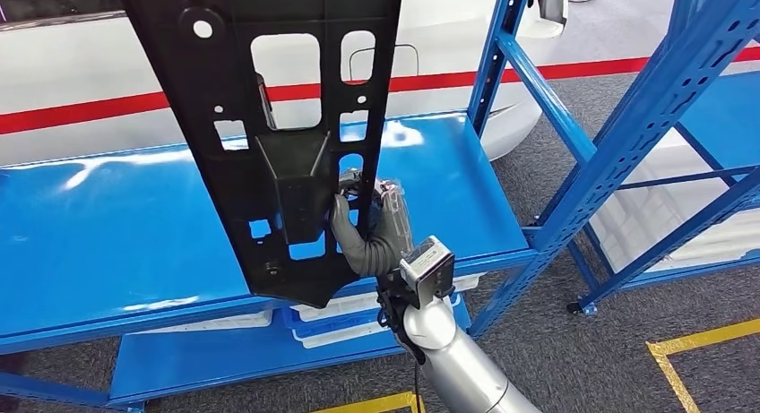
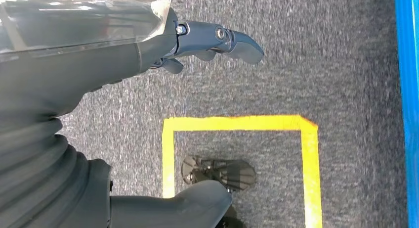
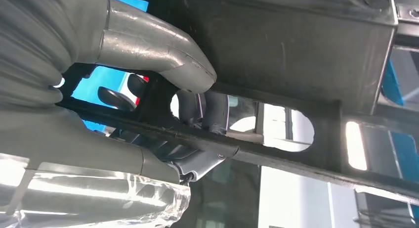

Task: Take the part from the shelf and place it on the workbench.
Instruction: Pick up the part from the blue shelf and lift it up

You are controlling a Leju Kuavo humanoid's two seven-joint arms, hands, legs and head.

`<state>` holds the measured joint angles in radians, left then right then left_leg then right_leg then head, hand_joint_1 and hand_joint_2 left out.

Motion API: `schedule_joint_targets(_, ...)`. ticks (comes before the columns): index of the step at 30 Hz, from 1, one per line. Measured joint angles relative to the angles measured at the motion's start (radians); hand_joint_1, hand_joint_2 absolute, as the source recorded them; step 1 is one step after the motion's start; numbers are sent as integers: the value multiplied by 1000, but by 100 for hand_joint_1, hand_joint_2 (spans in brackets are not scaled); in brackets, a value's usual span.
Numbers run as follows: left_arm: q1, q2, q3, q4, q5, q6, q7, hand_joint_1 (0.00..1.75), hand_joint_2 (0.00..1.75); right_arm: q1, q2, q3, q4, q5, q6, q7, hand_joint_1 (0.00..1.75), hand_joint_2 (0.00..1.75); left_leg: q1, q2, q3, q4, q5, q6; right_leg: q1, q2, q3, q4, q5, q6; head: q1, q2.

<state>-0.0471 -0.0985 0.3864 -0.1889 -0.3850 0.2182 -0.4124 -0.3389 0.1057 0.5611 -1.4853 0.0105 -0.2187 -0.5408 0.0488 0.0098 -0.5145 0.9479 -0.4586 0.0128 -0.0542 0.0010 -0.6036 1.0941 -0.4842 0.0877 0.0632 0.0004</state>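
Head view: my right hand (image 1: 366,238) grips the black part (image 1: 278,117) near its lower edge, held upright above the blue shelf (image 1: 107,243). Left wrist view: my left hand (image 2: 89,65) hangs over carpet, fingers apart, apparently empty. Right wrist view: thumb (image 3: 158,55) clamps an opening's rim. Risk: the tall panel pivoting from this low, one-sided grip.

Right robot hand (image 1: 366,238) clenched; left robot hand (image 2: 197,45) loose

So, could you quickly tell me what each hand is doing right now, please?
Left hand: open, holding nothing, hanging over the floor.
Right hand: gripping the black part.
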Motion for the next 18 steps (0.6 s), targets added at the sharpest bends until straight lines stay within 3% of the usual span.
schedule_joint_targets(1, -1, 0, 0, 0, 0, 1, 3, 0, 175, -3, -3, 2, -4, -2, -1, 3, 173, 175, 1, -1, -7, 14, -6, -12, 0, 3, 27, -44, 14, 5, 1, 0)
schedule_joint_targets(2, -1, 0, 0, 0, -1, 2, 6, 0, 175, -5, -6, 3, -8, -5, -1, 5, 173, 175, 0, -3, -15, 29, -12, -22, -2, 6, 41, -69, 14, 2, 2, 0)
schedule_joint_targets(6, -1, -1, 0, 0, -2, 3, 13, 0, 175, -5, -11, 11, -14, -12, -2, 9, 173, 175, 6, -8, -40, 61, -21, -41, -1, 15, 14, -49, 4, -35, -8, 0)
schedule_joint_targets(8, -1, -2, 0, 0, -2, 3, 14, 0, 175, -7, -11, 14, -17, -11, -2, 9, 173, 175, 9, -8, -69, 121, -76, -41, 4, 13, 1, -49, 13, -57, -11, 0)
schedule_joint_targets(10, -1, -2, 0, 0, -2, 3, 13, 0, 175, -6, -13, 18, -19, -11, -2, 9, 173, 175, 3, -8, -117, 244, -159, -34, 15, 11, -12, -49, 23, -73, -12, 0)
schedule_joint_targets(12, -1, -2, 0, 0, -1, 2, 11, 0, 175, 0, -17, 21, -19, -11, -2, 8, 173, 175, -5, -8, -137, 321, -186, -22, 29, 10, -24, -48, 33, -84, -12, 0)
schedule_joint_targets(13, -1, -2, 0, 0, -1, 1, 9, 0, 175, 3, -18, 22, -19, -12, -2, 8, 173, 175, -9, -8, -122, 309, -170, -13, 36, 10, -29, -48, 37, -86, -13, 0)
schedule_joint_targets(15, -2, -2, 0, 0, -2, 0, 5, 0, 175, 6, -20, 23, -21, -12, -2, 6, 173, 175, -21, -10, -49, 198, -123, 12, 45, 11, -37, -48, 48, -88, -13, 0)
schedule_joint_targets(17, -5, -2, 0, 0, -2, -2, 2, 0, 175, 5, -20, 23, -23, -12, -2, 6, 173, 175, -34, -11, 8, 102, -97, 25, 47, 11, -40, -51, 60, -80, -10, 0)
schedule_joint_targets(18, -5, -1, 0, 0, -2, -2, 0, 0, 175, 5, -20, 24, -25, -12, -2, 6, 173, 175, -40, -11, 16, 84, -96, 28, 45, 10, -41, -53, 66, -74, -10, 0)
